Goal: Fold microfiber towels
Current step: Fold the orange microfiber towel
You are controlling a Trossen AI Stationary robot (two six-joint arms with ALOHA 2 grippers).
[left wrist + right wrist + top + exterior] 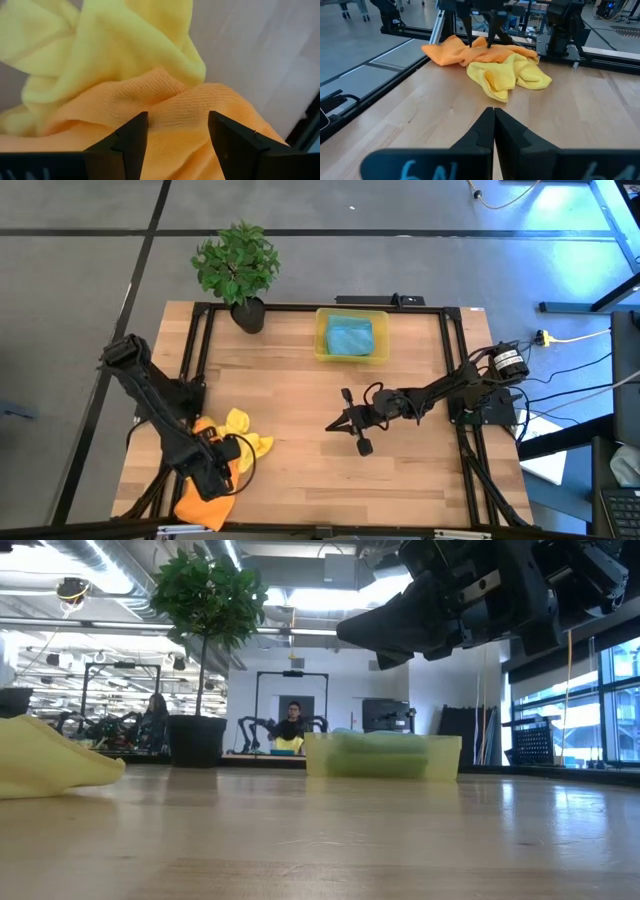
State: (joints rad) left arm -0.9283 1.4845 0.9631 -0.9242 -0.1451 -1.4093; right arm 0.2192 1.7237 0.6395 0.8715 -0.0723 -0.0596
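An orange towel (165, 125) lies bunched under the left tool (177, 131), a yellow towel (115, 45) crumpled just beyond it, both awaiting folding. The tool's jaws stand apart over an orange ridge, seemingly gripping nothing. The right tool (493, 131) waits mid-worktop (300, 395), pinched closed and empty.

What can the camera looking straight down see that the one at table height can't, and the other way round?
Only the high view shows the orange towel under the open left hand and the teal-blue towel inside the bin. Only the low view shows the room behind, with a seated person. Both show the yellow towel, the yellow bin, the potted plant and the table.
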